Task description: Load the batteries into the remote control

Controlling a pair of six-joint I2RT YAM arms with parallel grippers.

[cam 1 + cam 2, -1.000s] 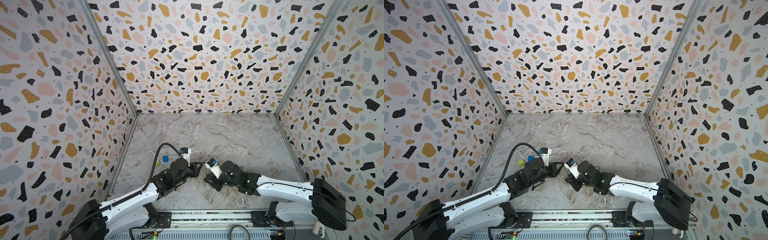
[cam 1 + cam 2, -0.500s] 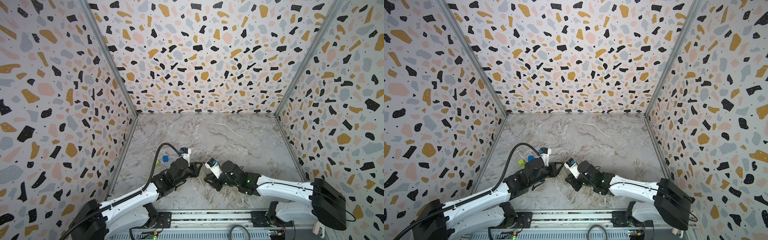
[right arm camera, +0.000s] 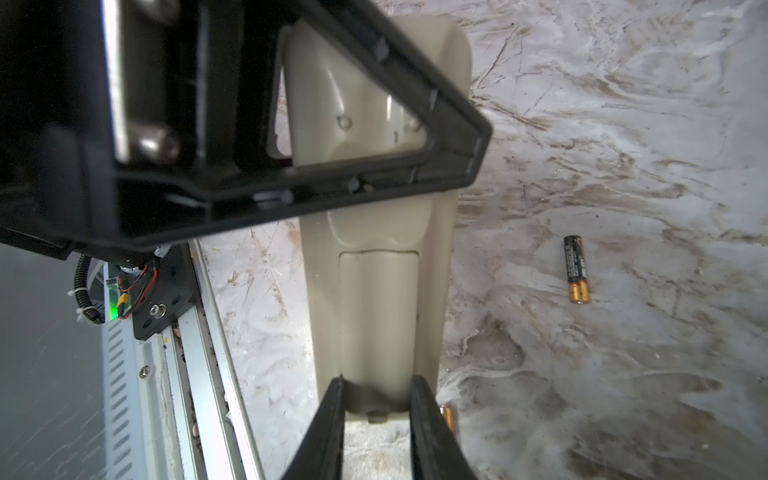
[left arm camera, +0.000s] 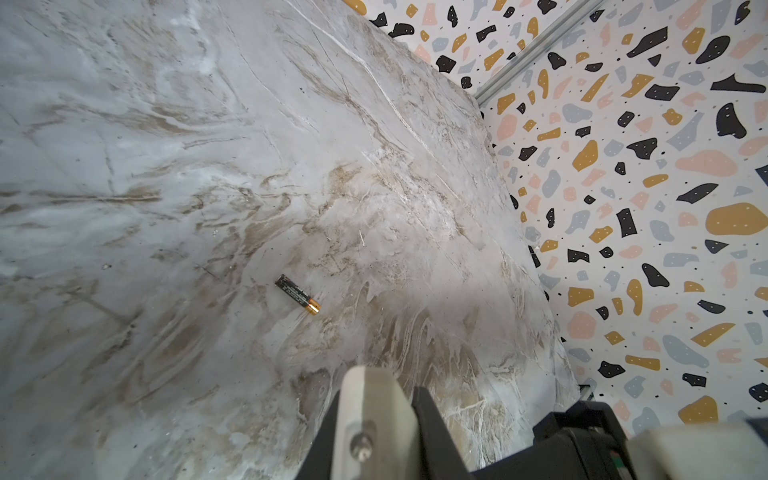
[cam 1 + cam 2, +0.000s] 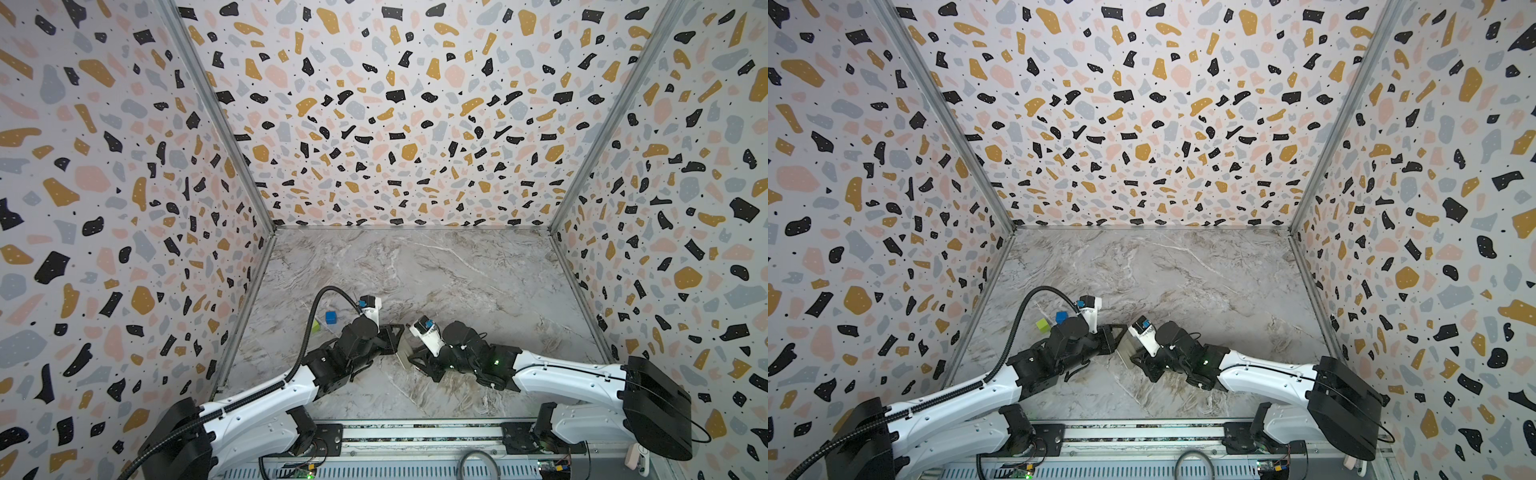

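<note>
Far on the left sit a green block (image 5: 316,325) and a blue block (image 5: 331,317). They have no job here.

Next comes the left gripper (image 5: 392,336). Its fingers are pressed together on the far end of the remote control (image 3: 378,230). In the left wrist view a cream piece sits squeezed between the black fingers. I think it holds that end so the remote cannot slide away.

The remote is in the middle, between both grippers, near the front of the table (image 3: 623,124). Its plain back faces up, so the buttons must face down. That suits the job, because batteries go in at the back. Its long side runs from one gripper to the other, sloping up to the left one and not in line with the metal rail (image 3: 199,353) at the front. The end with the battery lid (image 3: 378,324) points at the right gripper (image 3: 377,401). The lid looks shut.

The right gripper's fingers (image 3: 332,432) stand a little apart, one at each side of the lid end, touching it. They seem to clamp it, maybe to get the lid off.

One battery (image 3: 577,269) lies flat on the table, apart from the remote. Its long side runs almost the same way as the remote's. Its copper end is the end nearer the right gripper. A copper bit (image 3: 448,417) peeks out just beside a right finger. It may be the other battery.
</note>
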